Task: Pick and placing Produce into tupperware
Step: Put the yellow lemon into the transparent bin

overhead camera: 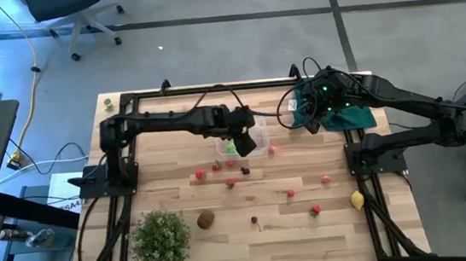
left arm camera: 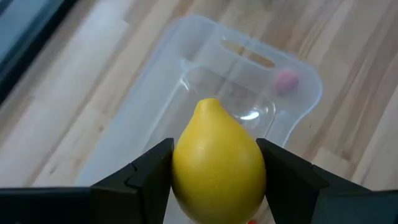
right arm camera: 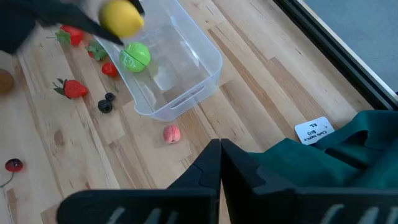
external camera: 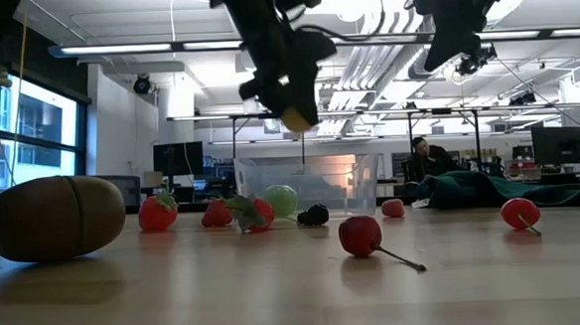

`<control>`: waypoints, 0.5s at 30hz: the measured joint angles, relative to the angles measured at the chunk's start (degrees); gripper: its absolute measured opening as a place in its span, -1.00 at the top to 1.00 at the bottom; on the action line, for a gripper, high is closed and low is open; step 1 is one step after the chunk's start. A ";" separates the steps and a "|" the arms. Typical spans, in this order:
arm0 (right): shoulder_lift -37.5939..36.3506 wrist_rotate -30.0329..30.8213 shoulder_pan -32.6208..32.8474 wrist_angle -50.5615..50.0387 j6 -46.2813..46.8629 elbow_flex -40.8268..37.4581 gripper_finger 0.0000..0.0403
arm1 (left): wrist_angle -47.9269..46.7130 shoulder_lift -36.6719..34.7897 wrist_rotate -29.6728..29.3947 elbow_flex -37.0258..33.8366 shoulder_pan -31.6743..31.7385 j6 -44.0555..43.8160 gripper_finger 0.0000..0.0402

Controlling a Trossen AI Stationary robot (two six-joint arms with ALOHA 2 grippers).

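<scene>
A yellow lemon (left arm camera: 217, 162) sits in my left gripper (left arm camera: 216, 149), which hangs over the clear tupperware (overhead camera: 256, 128) at the table's far middle. In the low view the lemon (external camera: 296, 115) is well above the tub (external camera: 351, 179). A green ball (right arm camera: 135, 56) seems to lie inside the tub at its left end. My right gripper (right arm camera: 219, 162) waits shut and empty above the dark green cloth (overhead camera: 347, 118) at the far right. My left gripper pinches the lemon by its two opposite sides (left arm camera: 180, 168), one dark finger (left arm camera: 149, 174) on each. The fingers slant down from the table's left. The lemon's pointed end (left arm camera: 208, 104) faces away from the wrist. It hangs clear above the tub.
Small red fruits (overhead camera: 290, 193) lie scattered over the table's middle. A pink one (overhead camera: 272, 150) sits just right of the tub. A brown kiwi (overhead camera: 206, 220) and a bushy plant (overhead camera: 159, 239) are near left, and a second lemon (overhead camera: 357, 200) is near right.
</scene>
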 joint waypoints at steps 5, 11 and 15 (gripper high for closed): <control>-0.02 0.00 -0.02 -0.01 0.00 0.00 1.00 | 0.62 3.98 1.24 0.01 0.00 0.58 -0.04; -0.02 0.00 0.00 0.00 0.00 0.00 1.00 | 2.32 7.40 1.80 0.00 0.02 0.57 0.02; -0.02 0.00 -0.01 0.00 0.00 0.00 1.00 | 3.46 9.52 2.68 0.02 0.02 0.57 -0.03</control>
